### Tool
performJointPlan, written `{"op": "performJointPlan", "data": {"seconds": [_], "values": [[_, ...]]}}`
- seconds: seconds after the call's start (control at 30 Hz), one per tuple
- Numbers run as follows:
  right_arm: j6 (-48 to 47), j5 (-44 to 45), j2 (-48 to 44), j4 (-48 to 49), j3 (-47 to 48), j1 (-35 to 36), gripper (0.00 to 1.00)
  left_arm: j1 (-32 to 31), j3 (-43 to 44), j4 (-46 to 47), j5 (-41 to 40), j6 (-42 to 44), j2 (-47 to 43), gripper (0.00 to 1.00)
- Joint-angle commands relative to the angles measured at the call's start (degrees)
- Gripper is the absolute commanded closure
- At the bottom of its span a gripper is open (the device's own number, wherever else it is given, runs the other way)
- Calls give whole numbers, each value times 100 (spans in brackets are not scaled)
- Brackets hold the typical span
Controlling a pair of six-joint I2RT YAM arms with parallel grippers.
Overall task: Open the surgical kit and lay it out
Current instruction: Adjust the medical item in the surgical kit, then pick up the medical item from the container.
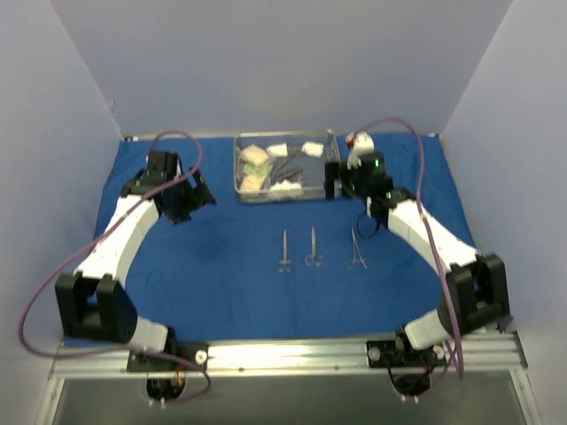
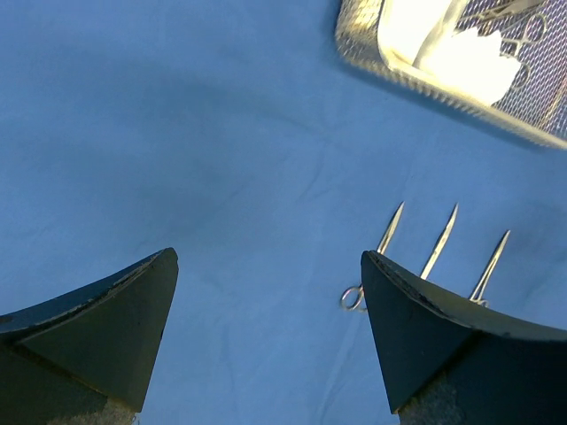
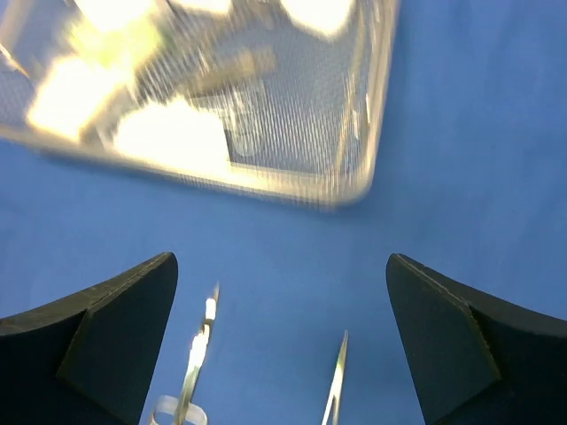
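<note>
The surgical kit lies on its spread blue cloth [image 1: 221, 257]. The steel wire-mesh tray [image 1: 330, 193] stands at the back centre and holds white gauze pads [image 1: 312, 148], packets and dark instruments [image 1: 288, 166]. Three steel ring-handled instruments lie side by side in front of it: left [image 1: 283, 251], middle [image 1: 313, 247], right [image 1: 356, 248]. My right gripper [image 1: 333, 186] [image 3: 282, 266] hovers open and empty by the tray's right end, above the instrument tips [image 3: 199, 341]. My left gripper [image 1: 197, 197] [image 2: 266, 266] is open and empty over bare cloth, left of the tray [image 2: 425, 88].
Grey walls close in the table on the left, back and right. The cloth [image 2: 177, 133] reaches almost to these walls. Both arms' cables loop above the outer sides. The metal mounting rail [image 1: 292, 354] runs along the near edge.
</note>
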Motion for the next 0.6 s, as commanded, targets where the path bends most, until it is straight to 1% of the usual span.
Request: {"op": "performJointPlan", "data": {"seconds": [0.0, 0.03, 0.1, 0.13, 0.17, 0.2, 0.23, 0.27, 0.33, 0.37, 0.4, 0.5, 0.57], "values": [[-977, -448, 727, 509, 826, 93, 0, -21, 539, 437, 210, -51, 500, 6], [-1337, -457, 894, 605, 993, 102, 0, -64, 775, 455, 219, -104, 649, 6], [-1611, -685, 1543, 667, 1555, 84, 0, -152, 1057, 464, 192, -104, 1089, 6], [-1900, -729, 1781, 571, 2071, 84, 0, -240, 1424, 333, 166, -52, 1421, 6], [-2085, -773, 2253, 431, 2346, 102, 0, -284, 1602, 280, 140, -25, 1590, 6], [-2279, -808, 2475, 247, 2566, 119, 0, -328, 1751, 227, 105, -8, 1739, 6], [-2672, -826, 2643, 219, 2890, 137, 0, -381, 2040, 148, 104, 27, 2019, 6], [-2824, -835, 2958, 271, 3007, 137, 0, -390, 2156, 139, 130, 54, 2152, 6], [-3105, -931, 3311, 447, 3314, 111, 0, -399, 2376, 86, 201, 89, 2503, 6], [-3246, -984, 3695, 404, 3524, 102, 0, -407, 2481, 60, 236, 115, 2618, 6], [-3282, -1141, 3899, 160, 4083, 102, 1, -416, 2665, 42, 227, 133, 2715, 6], [-3353, -1492, 4601, -158, 5008, 110, 4, -460, 2982, -37, 254, 177, 3102, 6], [-3475, -1591, 5015, -185, 5300, 137, 6, -495, 3115, -20, 271, 203, 3357, 5]]}}
